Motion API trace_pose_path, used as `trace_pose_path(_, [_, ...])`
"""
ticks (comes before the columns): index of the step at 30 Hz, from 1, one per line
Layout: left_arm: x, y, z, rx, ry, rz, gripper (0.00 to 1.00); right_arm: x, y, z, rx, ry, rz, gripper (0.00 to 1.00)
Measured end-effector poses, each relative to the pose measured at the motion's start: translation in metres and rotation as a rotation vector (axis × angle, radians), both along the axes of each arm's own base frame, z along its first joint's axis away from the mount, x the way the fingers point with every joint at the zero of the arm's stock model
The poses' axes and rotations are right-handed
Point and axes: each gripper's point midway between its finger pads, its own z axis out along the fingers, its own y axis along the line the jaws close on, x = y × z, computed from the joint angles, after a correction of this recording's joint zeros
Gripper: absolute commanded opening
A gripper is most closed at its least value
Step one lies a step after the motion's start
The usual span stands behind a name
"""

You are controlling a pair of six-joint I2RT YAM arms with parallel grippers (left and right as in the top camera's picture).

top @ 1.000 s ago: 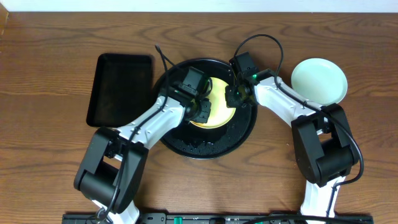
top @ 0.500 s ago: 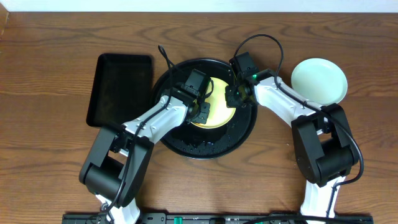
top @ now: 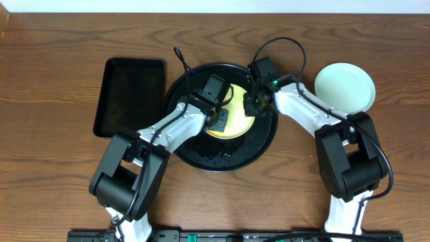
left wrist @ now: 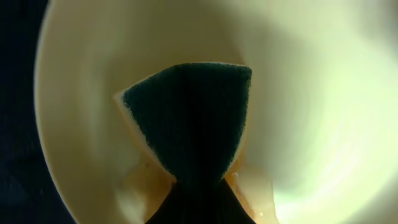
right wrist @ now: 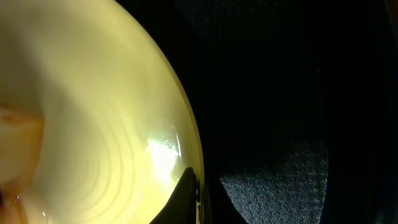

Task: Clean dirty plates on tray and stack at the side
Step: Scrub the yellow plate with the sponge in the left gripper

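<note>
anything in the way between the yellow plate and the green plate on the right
no loose thing lies between them. the yellow plate sits inside the round tray, so its raised rim must be cleared, and the right arm spans the stretch to the green plate.

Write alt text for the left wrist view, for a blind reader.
A dark green scouring sponge with yellow backing, pinched into a wedge from below, lies against the inside of a pale yellow round plastic plate. Brownish residue sits by its lower edge; a black tray shows far left.
</note>
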Motion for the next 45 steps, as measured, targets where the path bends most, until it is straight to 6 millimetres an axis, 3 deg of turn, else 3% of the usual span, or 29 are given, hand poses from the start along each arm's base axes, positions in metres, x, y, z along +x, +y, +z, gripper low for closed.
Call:
trace_pose_path(22, [0.043,0.005,0.000,0.108,-0.189,0.013,0.08,-0.001,0.000,0.000,-0.001,0.002,0.000,0.01])
trace_pose_path(36, [0.071,0.003,0.011,0.056,-0.299,0.043,0.08,-0.001,0.000,0.000,-0.001,0.005,0.000,0.01])
trace_pose_path(38, [0.077,0.000,0.023,0.025,-0.335,0.049,0.08,-0.001,0.000,0.000,-0.001,0.005,0.000,0.01])
trace_pose_path(40, [0.089,-0.001,0.053,-0.021,-0.416,0.066,0.08,-0.001,0.000,0.000,-0.001,0.006,0.001,0.01])
trace_pose_path(45, [0.104,0.009,0.186,-0.171,-0.700,0.127,0.08,-0.001,0.000,0.000,0.000,0.004,0.001,0.01])
